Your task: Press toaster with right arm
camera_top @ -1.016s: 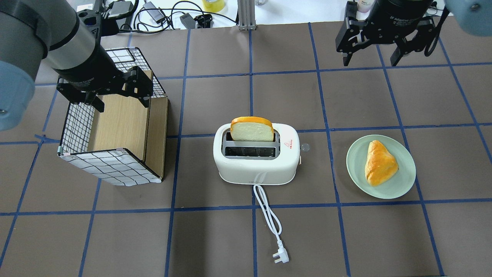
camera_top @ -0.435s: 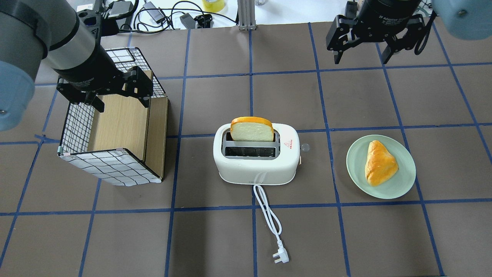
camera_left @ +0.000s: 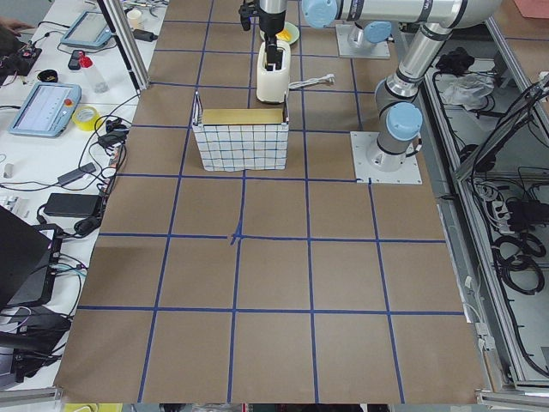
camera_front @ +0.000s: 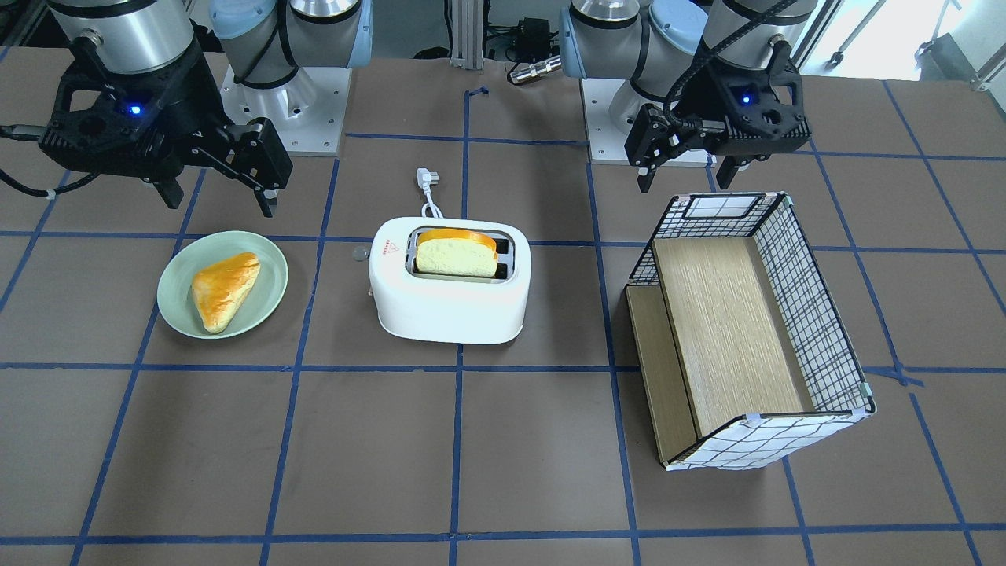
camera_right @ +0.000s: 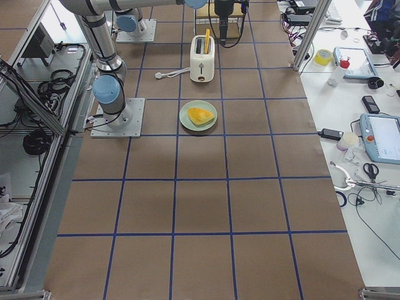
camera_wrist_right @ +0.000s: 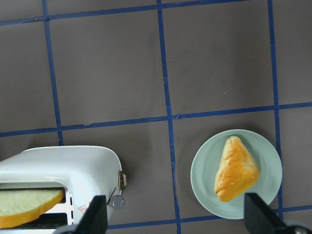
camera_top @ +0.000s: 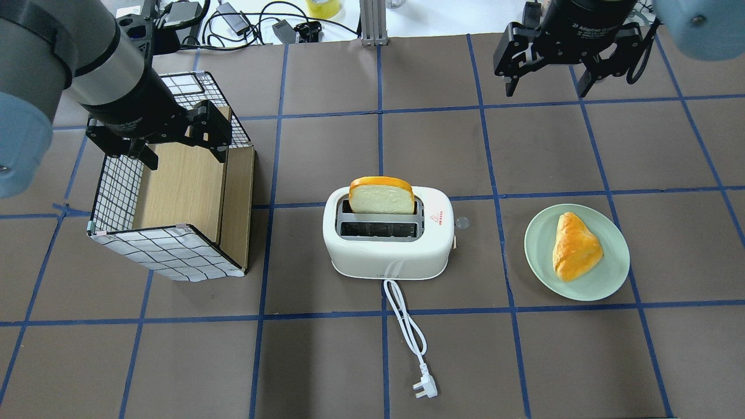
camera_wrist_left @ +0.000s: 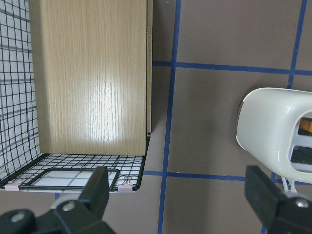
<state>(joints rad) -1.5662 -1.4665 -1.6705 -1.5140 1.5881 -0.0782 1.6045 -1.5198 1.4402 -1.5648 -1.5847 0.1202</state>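
Right claw (camera_top: 547,89) agape (empty), far from toaster (camera_top: 387,251)

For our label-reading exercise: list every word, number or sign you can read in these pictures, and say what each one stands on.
"2F Adaptive", white print on the right end effector; the following word is blurred.
A red triangle sign on top of the toaster; the red lettering under it is too small to read.
Print on the left end effector: too blurred to read.
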